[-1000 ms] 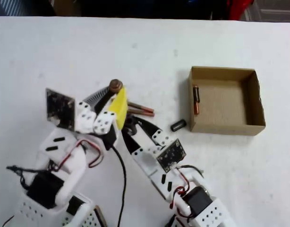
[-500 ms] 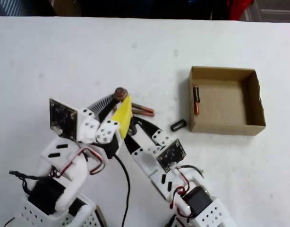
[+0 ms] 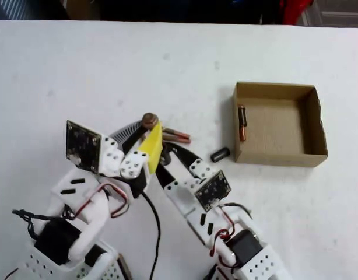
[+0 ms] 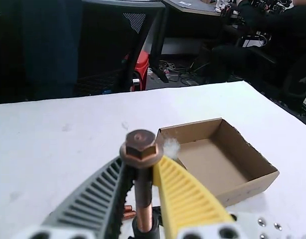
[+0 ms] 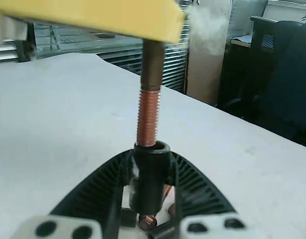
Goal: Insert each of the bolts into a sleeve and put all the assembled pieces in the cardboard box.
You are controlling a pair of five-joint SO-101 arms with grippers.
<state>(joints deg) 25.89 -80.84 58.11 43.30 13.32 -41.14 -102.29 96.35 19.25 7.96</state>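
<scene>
Where the high view looks down, a white table [image 3: 225, 52] carries all items listed.

1. Cardboard box [image 3: 278, 158]: brown, open-topped, square, on the table to the right of both arms. One assembled piece [image 3: 242, 122], copper shank in a dark sleeve, lies along its left inner wall.

2. Left gripper [image 3: 145, 129]: one grey ribbed finger, one yellow. Clamped on the bolt's shank just beneath the head, which stands proud of the fingertips [image 4: 165, 167].

3. Right gripper [image 5: 150, 164]: two black ribbed fingers, closed on the sleeve from both sides. It sits directly below the left gripper, tips nearly touching it in the high view.

4. Bolt [image 4: 139, 145]: copper-coloured, hexagonal flanged head, smooth dark upper shank, bright threaded lower end. Held upright; the threaded end meets the sleeve's open mouth and appears to have entered, though how deep cannot be told.

5. Two spare bolts [image 3: 176, 136]: copper, lying side by side on the table just beyond the grippers.

6. Sleeve [image 5: 149, 174]: short black tube, upright between the right gripper's fingers.

7. Loose sleeve [image 3: 220, 154]: black, lying on its side on the table just beside the box's left wall.
</scene>
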